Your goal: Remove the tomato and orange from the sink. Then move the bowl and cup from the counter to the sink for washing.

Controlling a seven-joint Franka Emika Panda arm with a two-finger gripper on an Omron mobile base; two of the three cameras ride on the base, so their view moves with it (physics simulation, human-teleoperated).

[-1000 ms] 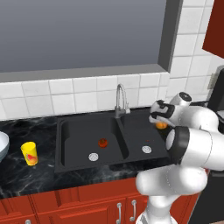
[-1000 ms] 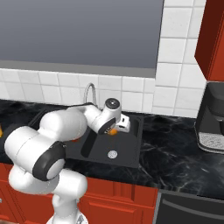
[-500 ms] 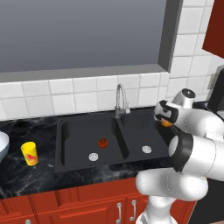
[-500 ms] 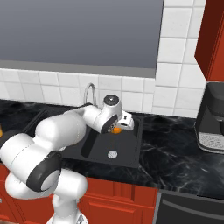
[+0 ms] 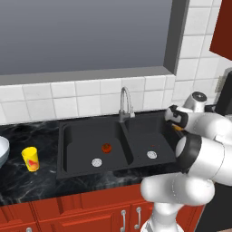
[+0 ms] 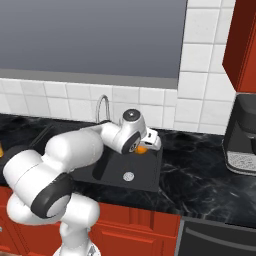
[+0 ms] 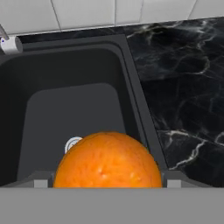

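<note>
My gripper (image 5: 177,125) is shut on the bright orange (image 5: 178,128), held above the right rim of the black sink (image 5: 90,125). In the hand view the orange (image 7: 107,162) sits between the two fingertips, over the right basin's edge and the dark counter beside it. From the right base view the orange (image 6: 141,149) shows just under the hand (image 6: 145,144). The dark red tomato (image 5: 106,147) lies on the floor of the left basin. A yellow cup (image 5: 31,159) stands on the counter left of the sink, with the pale bowl (image 5: 2,152) at the frame's left edge.
A curved steel faucet (image 5: 124,103) rises behind the divider between the basins. Black marble counter (image 7: 183,87) stretches right of the sink. A dark coffee machine (image 6: 242,135) stands at the far right against the tiled wall.
The hand has carried the orange to the right, from over the right basin to its right rim. Tomato, cup and bowl have not moved.
</note>
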